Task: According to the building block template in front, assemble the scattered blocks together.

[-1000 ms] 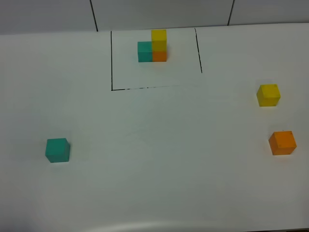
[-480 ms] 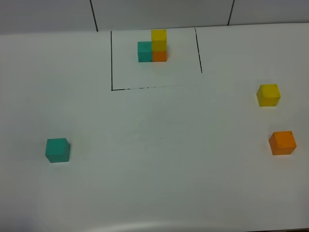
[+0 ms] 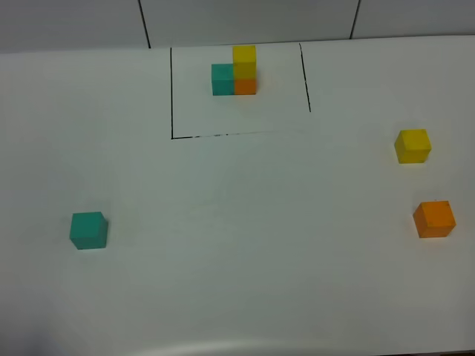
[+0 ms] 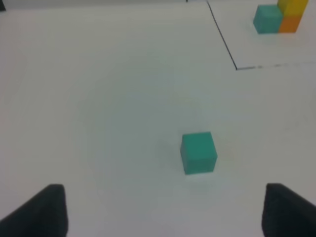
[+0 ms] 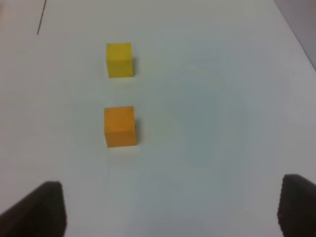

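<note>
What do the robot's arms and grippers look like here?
Only the very ends show, in the wrist views. The left gripper and the right gripper each end in two blunt, blocky, near-black tips, blurred by closeness. No cables or markings are visible, and the high view shows no arm.

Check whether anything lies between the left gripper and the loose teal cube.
Nothing visible does. In the left wrist view, only bare table lies between the open left gripper and the teal cube.

Gripper fingers, wrist views
On left gripper (image 4: pixel 163 212) and right gripper (image 5: pixel 168 207) alike — two plain black fingers (image 4: pixel 42 212), blunt tips
</note>
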Controlling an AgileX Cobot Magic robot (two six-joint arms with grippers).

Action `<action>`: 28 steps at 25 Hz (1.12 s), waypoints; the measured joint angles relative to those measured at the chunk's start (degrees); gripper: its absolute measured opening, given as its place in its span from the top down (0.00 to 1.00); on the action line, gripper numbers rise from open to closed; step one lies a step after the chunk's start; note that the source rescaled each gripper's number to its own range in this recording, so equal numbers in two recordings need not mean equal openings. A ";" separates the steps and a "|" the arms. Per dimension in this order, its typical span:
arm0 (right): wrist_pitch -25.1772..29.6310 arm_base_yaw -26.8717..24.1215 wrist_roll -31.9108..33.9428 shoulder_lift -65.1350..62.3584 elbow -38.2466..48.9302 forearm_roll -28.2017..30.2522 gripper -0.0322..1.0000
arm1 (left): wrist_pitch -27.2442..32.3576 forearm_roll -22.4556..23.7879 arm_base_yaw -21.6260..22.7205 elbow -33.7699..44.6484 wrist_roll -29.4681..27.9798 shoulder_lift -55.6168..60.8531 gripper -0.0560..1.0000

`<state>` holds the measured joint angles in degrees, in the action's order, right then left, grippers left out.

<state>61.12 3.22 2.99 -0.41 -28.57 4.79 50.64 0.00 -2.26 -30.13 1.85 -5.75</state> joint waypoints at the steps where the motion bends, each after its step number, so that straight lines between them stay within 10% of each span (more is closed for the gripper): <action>1: 0.00 0.00 0.00 0.00 0.00 0.00 0.04 | -1.19 0.00 0.00 0.00 0.25 -1.22 0.14; 5: 0.00 0.00 0.00 0.00 0.00 0.00 0.04 | -6.44 0.00 0.00 0.00 2.59 -9.37 0.01; 28: 0.00 0.00 0.00 0.00 0.00 0.00 0.04 | -8.42 -11.22 0.00 -17.27 2.16 -76.42 0.02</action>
<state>61.12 3.22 2.99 -0.41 -28.57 4.79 42.22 -11.22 -2.26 -47.40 4.01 -82.17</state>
